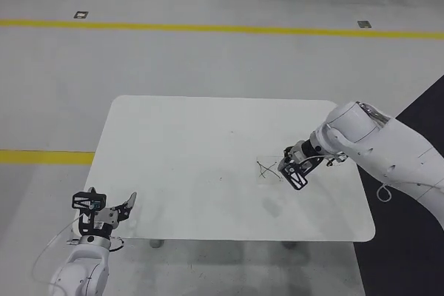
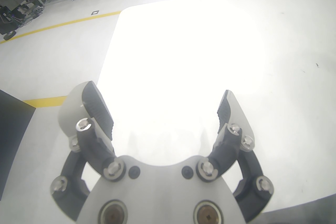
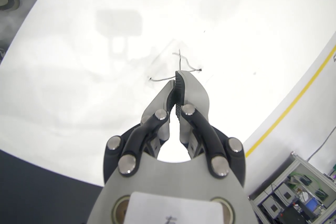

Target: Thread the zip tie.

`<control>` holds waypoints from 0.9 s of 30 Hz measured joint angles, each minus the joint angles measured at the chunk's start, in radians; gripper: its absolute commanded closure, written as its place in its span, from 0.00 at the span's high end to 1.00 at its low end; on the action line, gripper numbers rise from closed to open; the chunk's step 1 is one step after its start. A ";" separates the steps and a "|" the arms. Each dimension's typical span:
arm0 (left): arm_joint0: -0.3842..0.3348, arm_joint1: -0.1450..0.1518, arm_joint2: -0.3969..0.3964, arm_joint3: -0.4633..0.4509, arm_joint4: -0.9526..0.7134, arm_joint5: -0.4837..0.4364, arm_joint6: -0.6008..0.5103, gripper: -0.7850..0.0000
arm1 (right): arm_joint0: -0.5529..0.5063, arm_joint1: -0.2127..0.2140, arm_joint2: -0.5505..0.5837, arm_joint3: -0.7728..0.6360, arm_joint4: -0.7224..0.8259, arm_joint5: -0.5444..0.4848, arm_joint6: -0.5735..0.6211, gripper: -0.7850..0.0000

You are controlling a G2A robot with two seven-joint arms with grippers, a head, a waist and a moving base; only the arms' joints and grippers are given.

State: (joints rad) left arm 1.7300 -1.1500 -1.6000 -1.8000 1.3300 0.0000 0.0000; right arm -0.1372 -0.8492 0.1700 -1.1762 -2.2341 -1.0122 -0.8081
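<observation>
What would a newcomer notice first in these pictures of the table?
First the right gripper, shut, with its tips well above a few thin dark zip tie strands that lie crossed on the right part of the white table; whether it pinches anything is unclear. Then the left gripper, wide open and empty, at the table's near left corner.
</observation>
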 measured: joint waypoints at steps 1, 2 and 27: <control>0.000 0.000 0.000 0.000 0.000 0.000 0.000 1.00 | 0.000 0.004 0.000 -0.005 -0.002 0.000 0.000 0.14; 0.000 0.000 0.000 0.000 0.000 0.000 0.000 1.00 | 0.000 0.005 0.000 -0.006 -0.006 0.000 0.000 0.14; 0.000 0.000 0.000 0.000 0.000 0.000 0.000 1.00 | -0.041 -0.251 0.000 0.270 -0.170 0.000 0.000 0.22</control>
State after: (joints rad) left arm 1.7300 -1.1500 -1.6000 -1.8000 1.3300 0.0000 0.0000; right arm -0.1781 -1.1004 0.1700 -0.9064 -2.4037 -1.0123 -0.8080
